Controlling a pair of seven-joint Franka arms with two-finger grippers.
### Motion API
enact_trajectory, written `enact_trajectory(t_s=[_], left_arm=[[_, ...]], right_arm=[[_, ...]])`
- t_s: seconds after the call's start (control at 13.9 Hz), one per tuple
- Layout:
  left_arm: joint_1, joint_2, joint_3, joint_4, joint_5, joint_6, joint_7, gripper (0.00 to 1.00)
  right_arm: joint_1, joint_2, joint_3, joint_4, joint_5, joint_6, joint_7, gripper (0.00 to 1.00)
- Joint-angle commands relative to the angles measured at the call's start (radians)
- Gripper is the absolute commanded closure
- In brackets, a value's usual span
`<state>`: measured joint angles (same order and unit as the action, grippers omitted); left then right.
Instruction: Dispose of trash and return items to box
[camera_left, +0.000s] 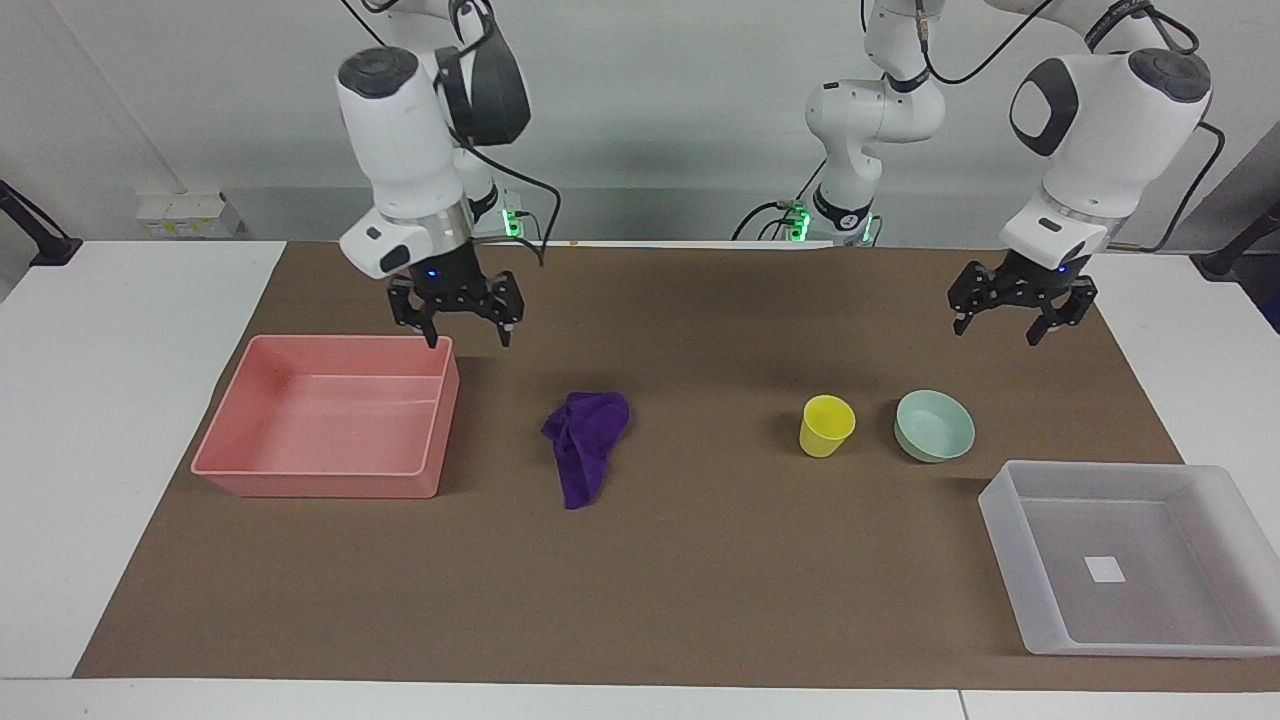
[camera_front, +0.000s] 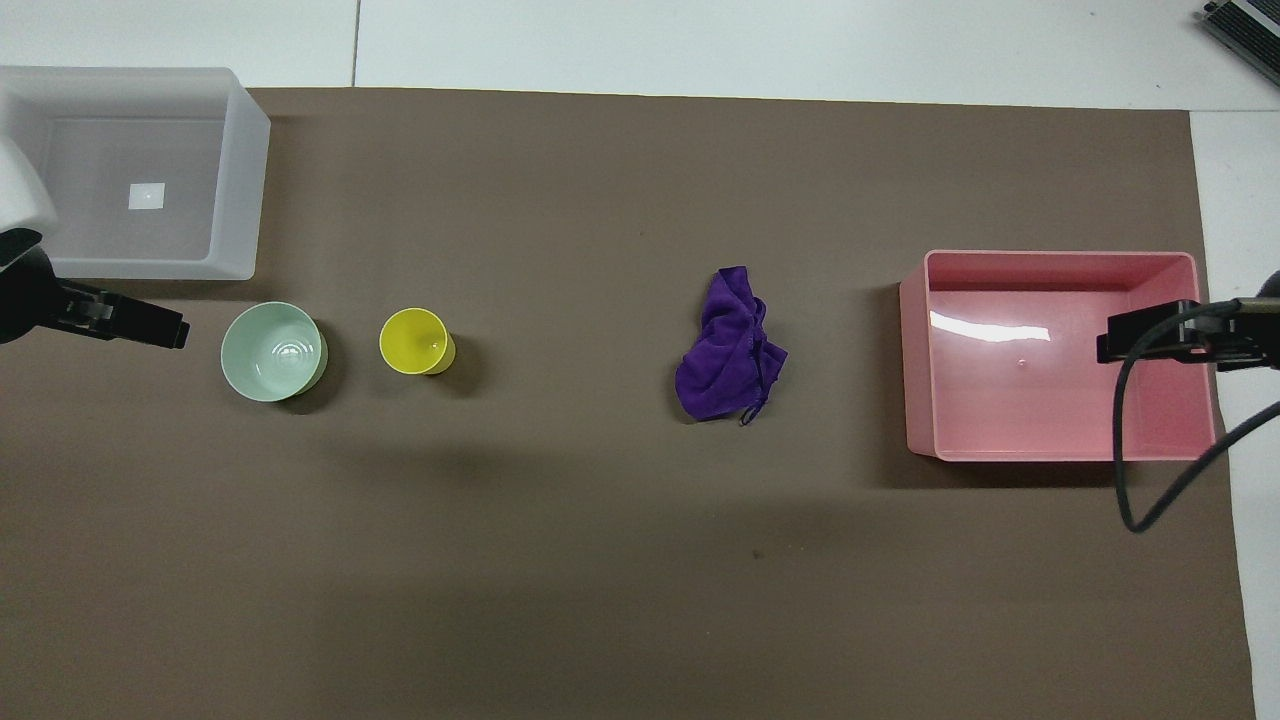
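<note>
Only the facing view shows both claws whole, while the overhead view catches just a dark tip at each side edge. The right claw hangs with fingers spread over the robot-side corner of the pink rectangular plastic tray, its wrist pointing down. The left claw, also spread, hangs tilted over the bare brown mat on the white bench. Next comes a row across the mat:

- the crumpled deep-purple cloth rag
- the small yellow plastic cup
- the pale mint-green bowl beside the cup

From overhead, both vessels look empty. Farthest lies the translucent whitish plastic box, at the left arm's end.
</note>
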<state>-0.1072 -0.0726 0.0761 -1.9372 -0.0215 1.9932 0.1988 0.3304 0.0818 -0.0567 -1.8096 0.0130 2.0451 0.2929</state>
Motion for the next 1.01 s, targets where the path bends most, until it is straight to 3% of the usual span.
enact_trajectory(t_s=[0.0, 0.36, 0.72, 0.79, 0.93], left_arm=[[0.026, 0.0, -0.007, -0.114, 0.02, 0.136, -0.004, 0.0], [0.06, 0.089, -0.009, -0.203, 0.006, 0.335, -0.116, 0.0], [0.06, 0.18, -0.009, -0.247, 0.005, 0.476, -0.13, 0.0], [0.06, 0.198, -0.009, -0.247, -0.004, 0.493, -0.131, 0.0], [0.06, 0.227, -0.009, -0.247, -0.034, 0.509, -0.131, 0.0]], right_arm=[[0.05, 0.117, 0.003, -0.003, 0.002, 0.133, 0.083, 0.0], [0.097, 0.248, 0.008, -0.096, 0.005, 0.383, 0.094, 0.0], [0.11, 0.279, 0.008, -0.149, 0.007, 0.443, 0.094, 0.0], [0.11, 0.277, 0.008, -0.161, 0.007, 0.449, 0.092, 0.12], [0.107, 0.277, 0.008, -0.165, 0.008, 0.445, 0.098, 1.0]])
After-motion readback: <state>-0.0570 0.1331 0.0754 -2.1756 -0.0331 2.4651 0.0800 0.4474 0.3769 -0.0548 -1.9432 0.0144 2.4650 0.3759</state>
